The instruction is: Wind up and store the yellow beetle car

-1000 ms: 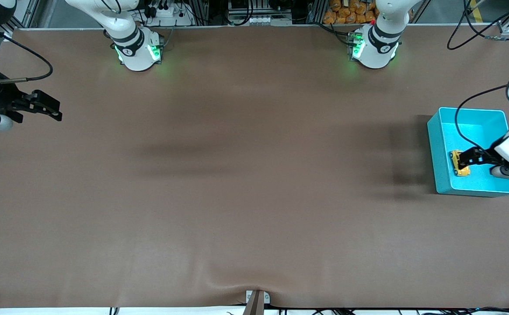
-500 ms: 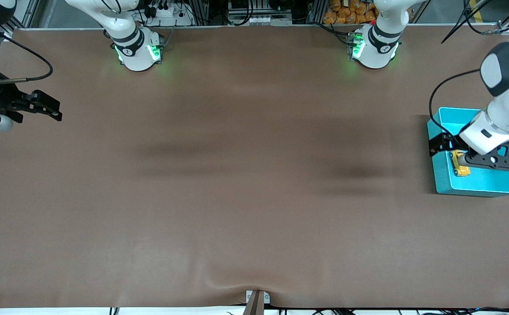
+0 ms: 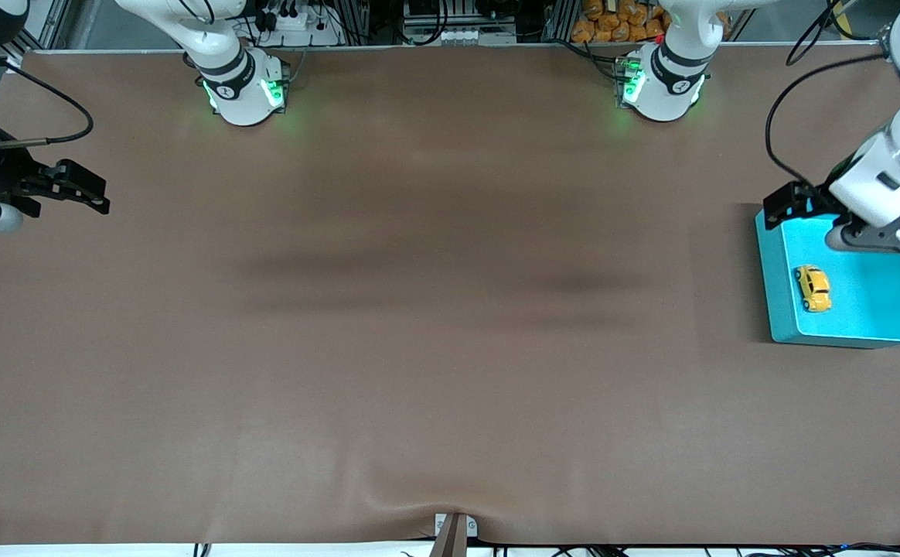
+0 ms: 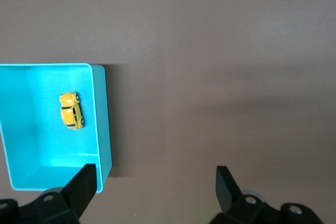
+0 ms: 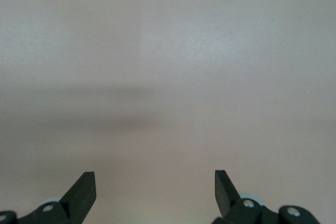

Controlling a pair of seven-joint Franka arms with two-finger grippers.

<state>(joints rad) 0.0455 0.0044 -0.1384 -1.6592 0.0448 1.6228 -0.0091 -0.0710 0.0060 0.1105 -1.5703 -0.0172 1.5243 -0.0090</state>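
Note:
The yellow beetle car (image 3: pixel 813 288) lies on the floor of the teal bin (image 3: pixel 765 255) at the left arm's end of the table, close to the bin wall that faces the table's middle. My left gripper (image 3: pixel 778 209) hangs open and empty over the bin's corner nearest the robot bases, well apart from the car. In the left wrist view the car (image 4: pixel 71 110) sits inside the bin (image 4: pixel 102 124), away from the open gripper (image 4: pixel 155 174). My right gripper (image 3: pixel 99 196) waits open and empty at the right arm's end of the table, with only bare table under it (image 5: pixel 155 179).
The brown table mat (image 3: pixel 434 325) spreads between the two arms. A small metal bracket (image 3: pixel 454 530) sits at the mat's edge nearest the camera. The arm bases (image 3: pixel 243 91) stand along the table's edge farthest from the camera.
The left gripper, which hung over the bin and the car, has lifted and drawn back toward the robot bases. The car stays in the bin. The right arm is still.

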